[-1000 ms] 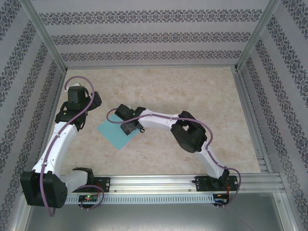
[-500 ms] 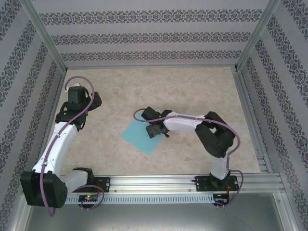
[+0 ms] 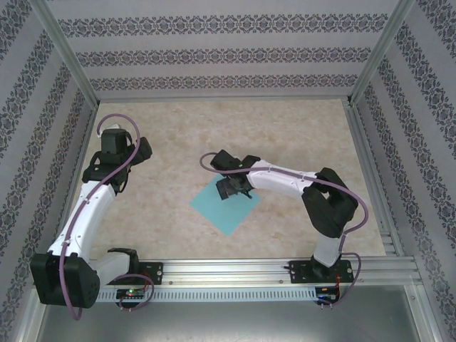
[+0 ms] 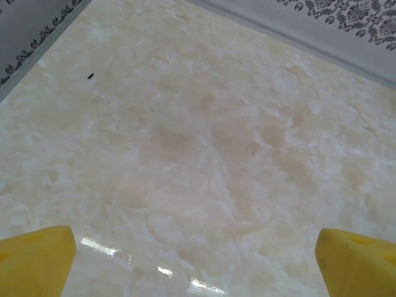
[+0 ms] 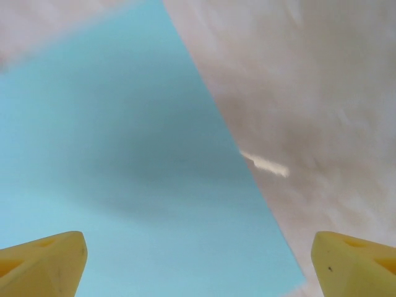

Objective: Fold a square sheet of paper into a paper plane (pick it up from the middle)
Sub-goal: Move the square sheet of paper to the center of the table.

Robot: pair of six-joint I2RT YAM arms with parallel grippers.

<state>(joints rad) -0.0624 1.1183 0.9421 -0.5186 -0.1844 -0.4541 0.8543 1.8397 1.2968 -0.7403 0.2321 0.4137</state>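
The square sheet of paper (image 3: 226, 211) lies flat on the table as a teal-blue diamond, a little left of centre and toward the front. My right gripper (image 3: 232, 188) is low over its upper corner. In the right wrist view the paper (image 5: 124, 173) covers the left and middle, and the right gripper (image 5: 198, 247) stands open with its yellow fingertips (image 5: 49, 260) wide apart, one over the sheet and one over bare table. My left gripper (image 3: 120, 146) is at the far left, away from the paper. It shows open (image 4: 193, 247) above bare table.
The beige marbled table (image 3: 299, 128) is fenced by patterned walls and an aluminium frame (image 3: 370, 164). A rail (image 3: 235, 271) with both arm bases runs along the near edge. A small dark speck (image 4: 90, 76) lies on the table near the left wall.
The right gripper has travelled to the right, toward the table's centre, and the sheet has slid along with it. The left arm has not moved.
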